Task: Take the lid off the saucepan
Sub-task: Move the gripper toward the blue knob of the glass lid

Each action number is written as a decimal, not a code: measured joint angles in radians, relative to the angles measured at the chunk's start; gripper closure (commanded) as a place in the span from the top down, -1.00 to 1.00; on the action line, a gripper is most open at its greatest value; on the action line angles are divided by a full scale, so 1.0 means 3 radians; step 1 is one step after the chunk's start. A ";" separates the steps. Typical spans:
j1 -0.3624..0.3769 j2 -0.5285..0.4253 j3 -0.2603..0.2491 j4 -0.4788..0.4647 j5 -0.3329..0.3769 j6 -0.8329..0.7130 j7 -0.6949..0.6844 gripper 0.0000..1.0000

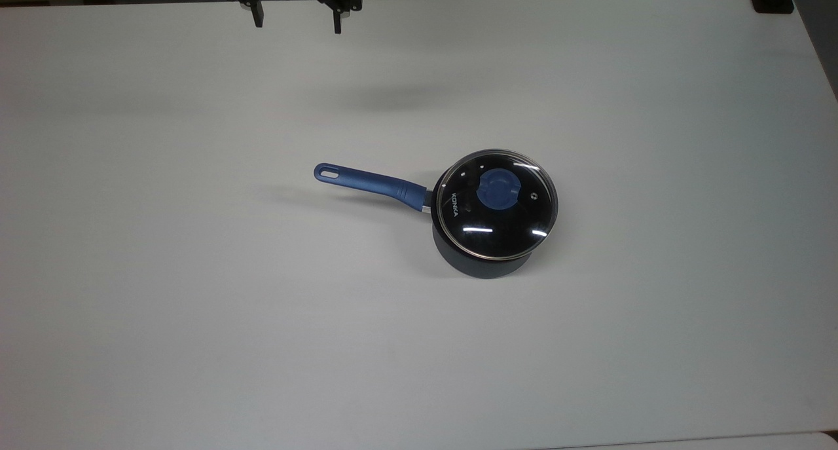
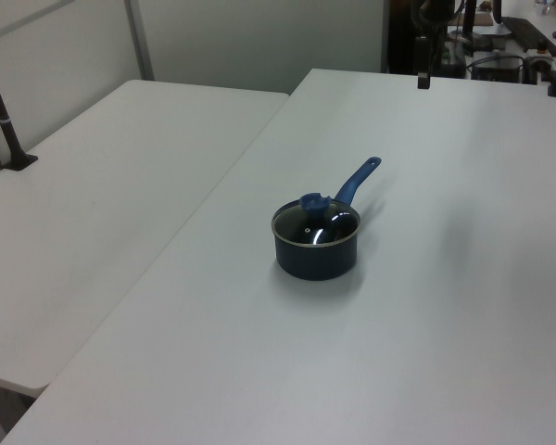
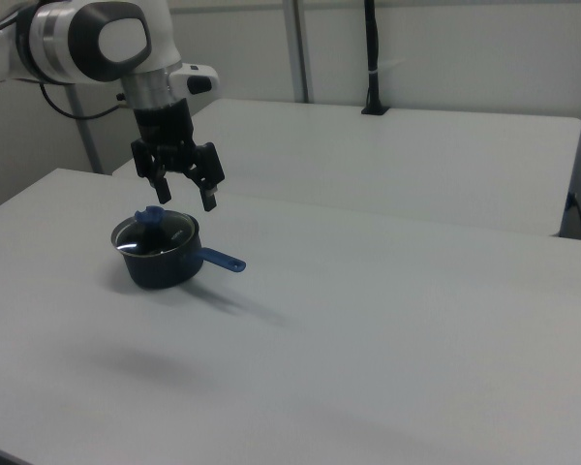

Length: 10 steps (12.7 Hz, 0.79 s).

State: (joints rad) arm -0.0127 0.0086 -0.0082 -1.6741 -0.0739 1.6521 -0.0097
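- We see the saucepan (image 1: pixel 488 257) standing upright on the white table (image 1: pixel 196 306), a little toward the top view's right of the table's middle.
- The lid (image 1: pixel 496 204) sits flat on the saucepan's mouth, steel rim all around, with white "KONKA" lettering on the glass near the handle side.
- The lid's blue knob (image 1: pixel 497 189) stands at the centre of the glass; in the left view it rises above the rim (image 2: pixel 312 203).
- The saucepan's long blue handle (image 1: pixel 370 182) points toward the top view's left, and we make out the hole at its far end.
- The gripper (image 1: pixel 298 23) hangs at the top edge of the top view, well apart from the saucepan, its two black fingers spread wide with nothing between them.
- In the right view we see the gripper (image 3: pixel 184 195) in the air above the table, fingers pointing down and parted, touching neither lid nor knob.
- A second white table (image 2: pixel 93 222) adjoins the first on the left view's left, with a black post (image 2: pixel 5 120) mounted on it.
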 measured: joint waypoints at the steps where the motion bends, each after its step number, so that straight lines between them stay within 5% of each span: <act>1: 0.0000 0.0000 0.0000 0.0000 0.0000 0.0000 0.0000 1.00; 10: 0.0001 0.0138 0.0002 0.0075 0.0006 0.0044 0.0000 1.00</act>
State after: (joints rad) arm -0.0123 0.0499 -0.0076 -1.6515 -0.0720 1.6652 -0.0098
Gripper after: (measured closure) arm 0.000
